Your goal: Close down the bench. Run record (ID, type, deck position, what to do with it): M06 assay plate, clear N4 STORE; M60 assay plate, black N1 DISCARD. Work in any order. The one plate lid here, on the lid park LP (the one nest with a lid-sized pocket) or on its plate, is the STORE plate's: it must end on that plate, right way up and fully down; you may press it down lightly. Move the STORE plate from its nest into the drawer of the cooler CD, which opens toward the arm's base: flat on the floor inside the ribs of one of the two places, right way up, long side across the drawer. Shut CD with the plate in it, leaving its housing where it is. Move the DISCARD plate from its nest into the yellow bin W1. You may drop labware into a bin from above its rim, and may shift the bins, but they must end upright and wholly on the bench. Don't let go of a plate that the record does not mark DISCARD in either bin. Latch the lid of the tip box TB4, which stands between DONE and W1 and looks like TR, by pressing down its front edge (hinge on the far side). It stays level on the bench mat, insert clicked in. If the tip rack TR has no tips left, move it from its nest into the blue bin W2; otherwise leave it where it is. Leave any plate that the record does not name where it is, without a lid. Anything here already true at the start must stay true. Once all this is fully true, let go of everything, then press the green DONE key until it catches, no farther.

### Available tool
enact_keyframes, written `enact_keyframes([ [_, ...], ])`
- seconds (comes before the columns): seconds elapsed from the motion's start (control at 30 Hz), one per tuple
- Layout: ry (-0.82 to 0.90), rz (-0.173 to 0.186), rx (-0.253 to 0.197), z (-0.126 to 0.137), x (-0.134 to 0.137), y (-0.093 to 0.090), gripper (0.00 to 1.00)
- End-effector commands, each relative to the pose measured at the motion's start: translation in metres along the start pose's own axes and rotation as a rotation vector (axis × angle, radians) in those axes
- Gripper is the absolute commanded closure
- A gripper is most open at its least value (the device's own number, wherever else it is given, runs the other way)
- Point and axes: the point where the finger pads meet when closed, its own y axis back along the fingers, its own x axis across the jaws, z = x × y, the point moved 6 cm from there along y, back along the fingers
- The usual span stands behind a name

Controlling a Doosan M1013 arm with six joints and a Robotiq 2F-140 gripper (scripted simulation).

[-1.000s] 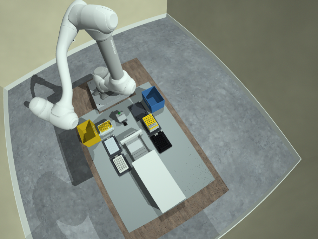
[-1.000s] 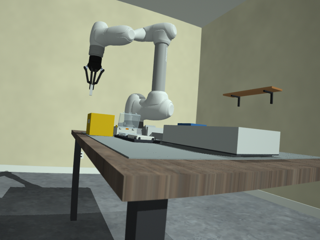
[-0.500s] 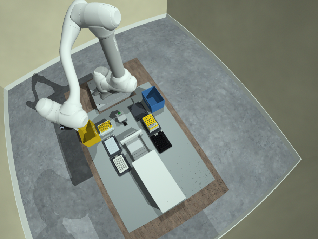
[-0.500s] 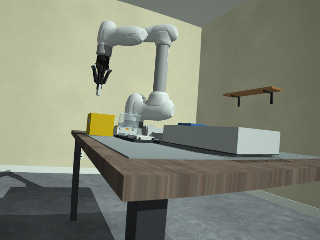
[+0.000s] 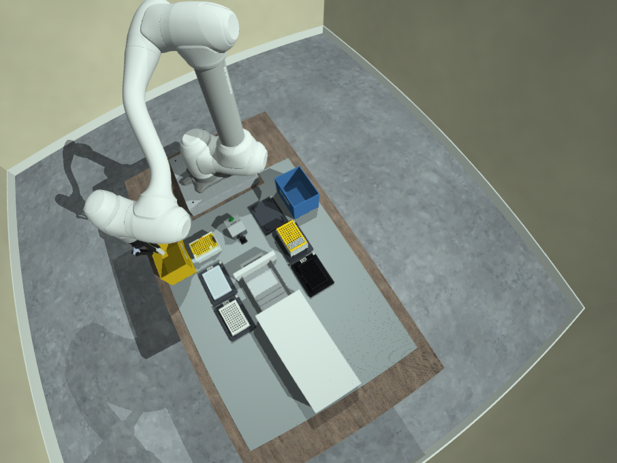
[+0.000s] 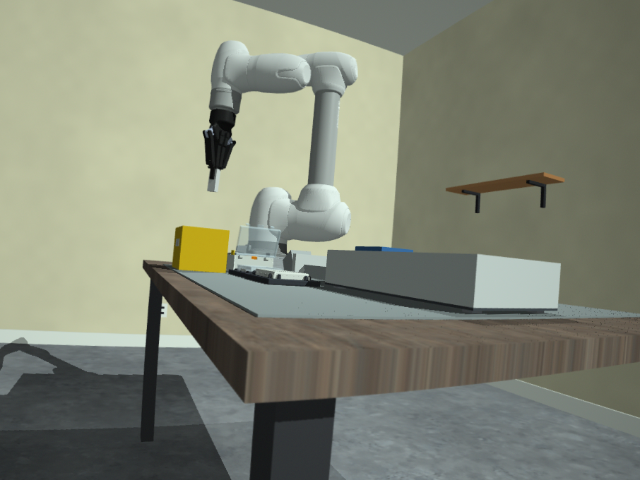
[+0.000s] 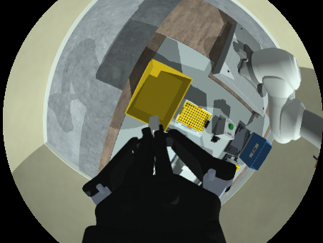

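Observation:
My gripper is shut and empty. It hangs high above the bench, over the near edge of the yellow bin W1, with its fingertips together in the wrist view. The bin looks empty. The black plate sits in its nest on the right. Two pale plates sit in nests on the left: one has a smooth top, the other shows open wells. The tip box TB4 stands beside the yellow bin with its clear lid raised. The cooler drawer is pulled out of the housing.
The blue bin W2 stands at the back right. A dark lid park nest and the tip rack TR, its yellow top partly grey-white, lie beside it. The DONE key sits near the arm's base.

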Motion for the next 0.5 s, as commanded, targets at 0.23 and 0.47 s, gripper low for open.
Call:
enact_keyframes([
  [0.23, 0.306, -0.006, -0.009, 0.039, 0.013, 0.002, 1.0],
  [0.47, 0.516, -0.012, -0.011, 0.063, 0.023, 0.002, 1.0],
])
